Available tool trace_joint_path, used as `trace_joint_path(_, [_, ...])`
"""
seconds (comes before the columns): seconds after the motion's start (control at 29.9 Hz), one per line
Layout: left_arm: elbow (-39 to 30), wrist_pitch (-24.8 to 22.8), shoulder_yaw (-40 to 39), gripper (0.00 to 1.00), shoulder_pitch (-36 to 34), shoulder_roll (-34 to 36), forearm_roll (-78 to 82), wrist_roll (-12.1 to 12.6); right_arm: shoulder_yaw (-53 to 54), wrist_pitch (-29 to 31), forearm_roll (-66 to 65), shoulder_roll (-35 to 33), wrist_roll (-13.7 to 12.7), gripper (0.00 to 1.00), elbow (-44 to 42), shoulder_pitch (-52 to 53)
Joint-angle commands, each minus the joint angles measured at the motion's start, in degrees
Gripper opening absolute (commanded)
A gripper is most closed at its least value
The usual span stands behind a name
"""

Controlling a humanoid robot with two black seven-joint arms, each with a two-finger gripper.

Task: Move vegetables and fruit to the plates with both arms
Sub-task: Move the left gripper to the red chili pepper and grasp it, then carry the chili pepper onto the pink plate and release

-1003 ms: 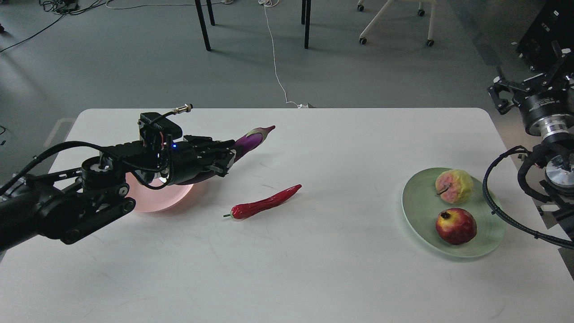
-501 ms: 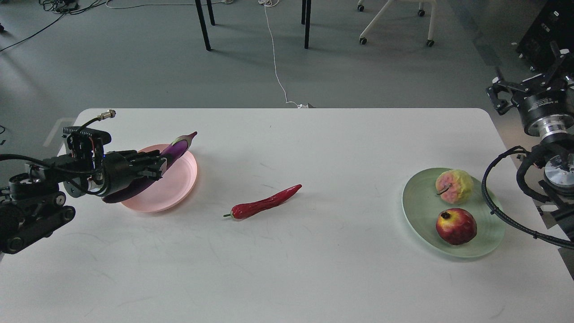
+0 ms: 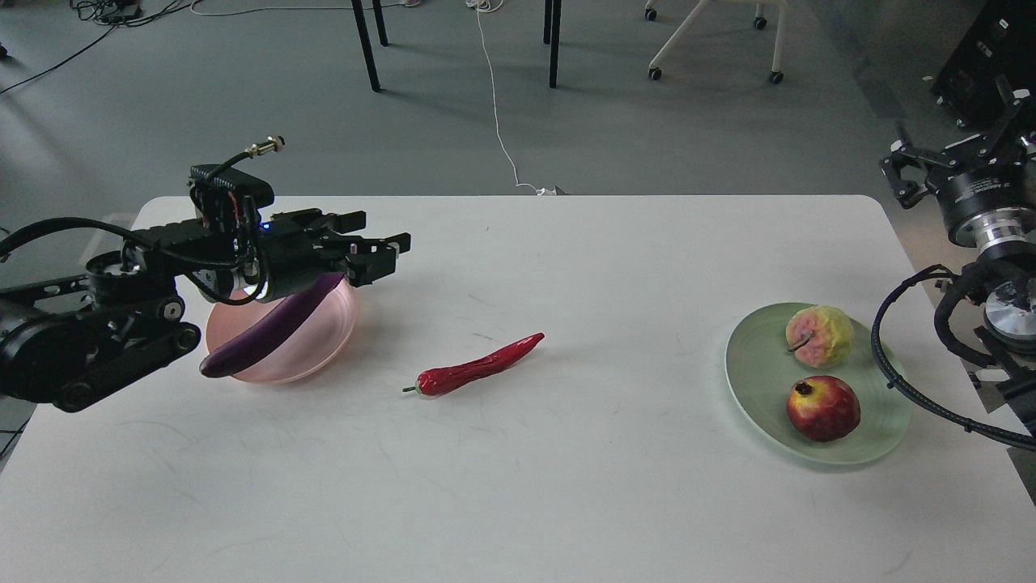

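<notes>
Eggplant (image 3: pixel 267 336) lies on the pink plate (image 3: pixel 324 356); left end effector (image 3: pixel 379 243) spread empty above it. Chili pepper (image 3: pixel 477 368) looks next, needing a lengthwise pinch.

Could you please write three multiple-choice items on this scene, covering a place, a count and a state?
1. Where is the chili pepper?
A. on the pink plate
B. on the bare table between the plates
C. on the green plate

2. How many fruits lie on the green plate?
A. one
B. two
C. three

3. How is the left gripper?
A. open, holding nothing
B. shut on the chili
C. shut on the pomegranate

Answers: 1 B, it lies on the table. 2 B, the pomegranate and custard apple. 3 A, its fingers are spread above the eggplant on the pink plate.
</notes>
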Motion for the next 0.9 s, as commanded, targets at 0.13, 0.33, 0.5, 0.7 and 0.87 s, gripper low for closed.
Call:
trace_joint_path(0.13, [-0.3, -0.1, 4.7, 0.72, 1.0, -9.2, 21.9, -0.2, 0.1, 0.1, 0.0, -0.9, 0.1, 0.99, -0.1, -0.1])
trace_joint_path(0.33, [5.0, 0.3, 9.7, 0.65, 3.9, -11.2, 22.6, 0.0, 0.2, 0.2, 0.0, -1.8, 0.1, 0.99, -0.1, -0.4])
trace_joint_path(0.5, [7.7, 2.1, 9.6, 0.52, 6.9, -10.6, 24.3, 0.0, 0.1, 0.2, 0.0, -1.7, 0.9, 0.99, 0.0, -0.7])
trace_joint_path(0.7, [7.8, 2.3, 9.2, 0.22, 8.1, -10.0, 24.3, 0.1, 0.2, 0.1, 0.0, -1.3, 0.9, 0.99, 0.1, -0.7])
trace_joint_path(0.87, [6.3, 2.4, 8.0, 0.10, 7.9, -7.4, 23.7, -0.3, 0.2, 0.1, 0.0, -1.4, 0.9, 0.99, 0.1, -0.7])
